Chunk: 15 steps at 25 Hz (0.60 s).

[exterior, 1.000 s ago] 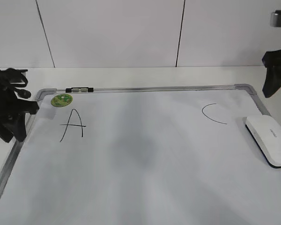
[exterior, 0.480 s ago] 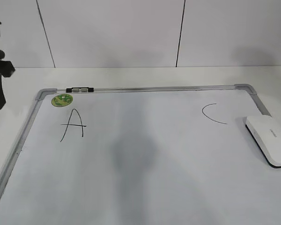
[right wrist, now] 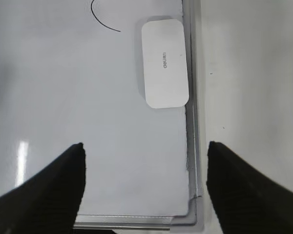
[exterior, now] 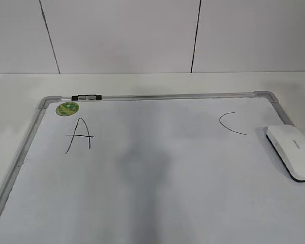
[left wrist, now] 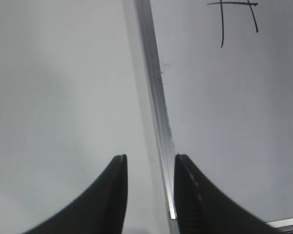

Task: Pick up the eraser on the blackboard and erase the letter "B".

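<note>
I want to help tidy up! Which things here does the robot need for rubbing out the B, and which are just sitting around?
For the job:
- eraser, lying at the board's right edge
- blackboard
- right claw, open above the board
- no B shows on the board now

Just lying about:
- letter A
- letter C
- green sticker
- small clip on the top frame

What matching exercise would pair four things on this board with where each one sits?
Things:
1. eraser
2. green sticker
3. letter A
4. letter C

Places:
a. top left corner of the blackboard
b. just below the sticker
c. against the right frame
d. up and left of the eraser

Pairs: 1-c, 2-a, 3-b, 4-d
</note>
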Available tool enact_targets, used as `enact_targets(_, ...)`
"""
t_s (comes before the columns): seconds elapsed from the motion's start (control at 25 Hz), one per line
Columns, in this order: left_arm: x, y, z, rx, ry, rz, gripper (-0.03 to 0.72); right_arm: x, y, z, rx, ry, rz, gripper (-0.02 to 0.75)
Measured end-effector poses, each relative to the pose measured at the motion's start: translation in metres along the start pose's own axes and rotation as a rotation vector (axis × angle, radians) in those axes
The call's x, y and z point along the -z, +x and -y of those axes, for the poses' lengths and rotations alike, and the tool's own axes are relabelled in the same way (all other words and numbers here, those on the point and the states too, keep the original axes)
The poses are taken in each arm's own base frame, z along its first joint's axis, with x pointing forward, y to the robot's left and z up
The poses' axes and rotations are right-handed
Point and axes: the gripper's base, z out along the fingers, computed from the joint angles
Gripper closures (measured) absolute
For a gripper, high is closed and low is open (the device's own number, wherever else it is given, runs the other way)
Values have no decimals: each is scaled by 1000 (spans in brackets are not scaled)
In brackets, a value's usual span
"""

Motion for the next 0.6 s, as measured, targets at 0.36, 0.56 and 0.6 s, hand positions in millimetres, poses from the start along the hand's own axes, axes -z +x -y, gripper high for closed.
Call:
enact_targets(0.36,48,91,-8,-30,-70,193,448,24,74,-1,8,-2,121,148)
enact_targets(0.56,59,147,-10,-32,-66,329,451,24,109,0,14,-2,208,150)
enact_targets(0.6,61,159,-10,-33,-65,363,452,23,112,0,14,-2,210,150)
